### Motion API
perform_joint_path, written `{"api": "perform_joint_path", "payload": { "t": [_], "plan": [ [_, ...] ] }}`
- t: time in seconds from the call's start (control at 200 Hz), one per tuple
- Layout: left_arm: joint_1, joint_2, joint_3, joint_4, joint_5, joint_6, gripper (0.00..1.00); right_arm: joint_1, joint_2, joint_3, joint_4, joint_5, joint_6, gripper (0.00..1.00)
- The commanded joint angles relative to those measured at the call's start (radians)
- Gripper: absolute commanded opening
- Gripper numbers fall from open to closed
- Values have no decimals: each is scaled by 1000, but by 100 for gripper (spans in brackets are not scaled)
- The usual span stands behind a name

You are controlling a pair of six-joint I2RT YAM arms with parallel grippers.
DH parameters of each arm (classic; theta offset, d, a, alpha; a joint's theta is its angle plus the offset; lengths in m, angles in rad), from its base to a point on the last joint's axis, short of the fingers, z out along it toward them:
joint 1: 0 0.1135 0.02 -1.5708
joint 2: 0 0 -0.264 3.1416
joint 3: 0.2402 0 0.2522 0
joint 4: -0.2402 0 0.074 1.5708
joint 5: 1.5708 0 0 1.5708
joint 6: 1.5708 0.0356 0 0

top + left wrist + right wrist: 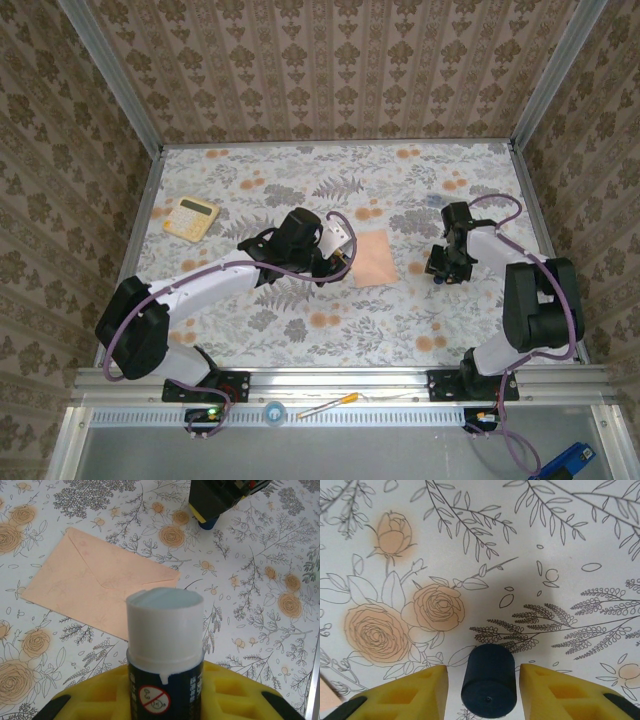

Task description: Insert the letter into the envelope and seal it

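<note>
Glue stick [165,625] in left gripper [167,700]: red prohibition sign, unreadable lettering

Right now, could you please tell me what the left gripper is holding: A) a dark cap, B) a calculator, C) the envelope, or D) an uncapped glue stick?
D: in the left wrist view the left gripper clamps a glue stick whose white top is bare, while the envelope lies flat on the table beyond it.
</note>
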Motion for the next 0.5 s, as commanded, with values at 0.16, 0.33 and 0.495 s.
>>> {"api": "perform_joint_path", "payload": {
  "t": [0.16,0.33,0.495],
  "plan": [
    [-9,11,41,-19,15,6,0,8,3,25,-24,17,-15,40],
    [-11,12,40,-21,12,6,0,13,19,25,-25,21,-14,39],
    [-11,15,45,-22,12,6,0,17,36,28,-24,29,-16,39]
  ]
}}
